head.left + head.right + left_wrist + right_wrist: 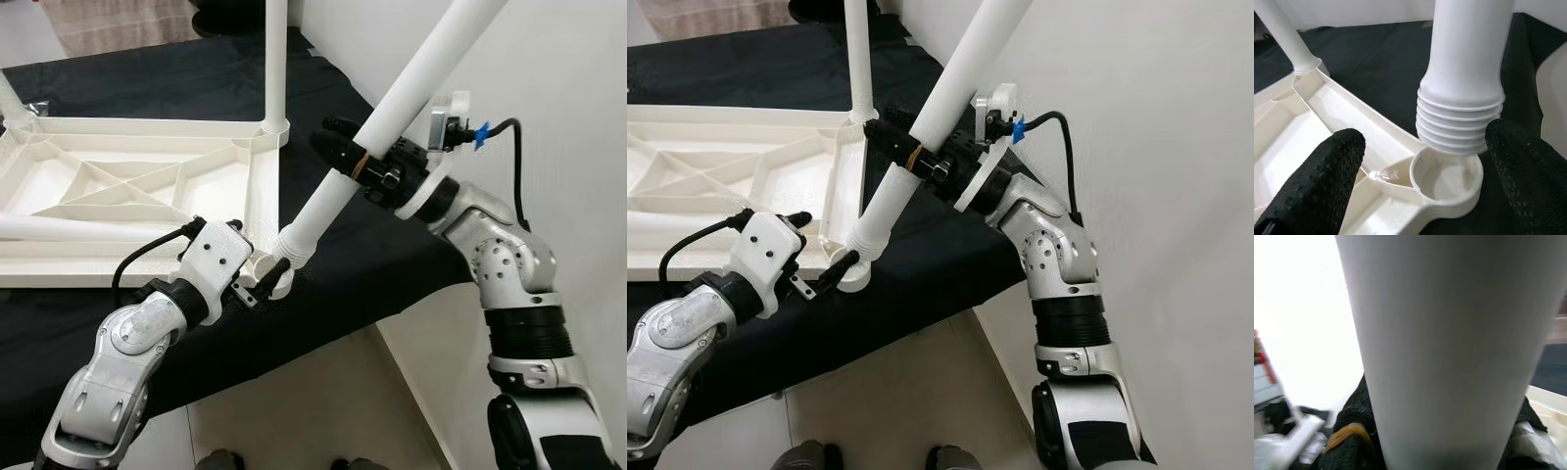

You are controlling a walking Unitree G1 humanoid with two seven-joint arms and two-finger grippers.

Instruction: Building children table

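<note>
Left gripper jaws wide beside corner socket; right gripper clamps table leg, axis tilted, threaded end just above socket.

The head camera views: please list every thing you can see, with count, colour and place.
Table top: one, white, upside down on the black cloth.
Fitted legs: two, white, upright in the far corner sockets.
Tilted leg: one, white, threaded end at the near corner socket.
Loose leg: one, white, lying across the table top.
Black cloth: one, under everything.
Right gripper: shut on the tilted leg.
Left gripper: open, astride the socket.
</note>
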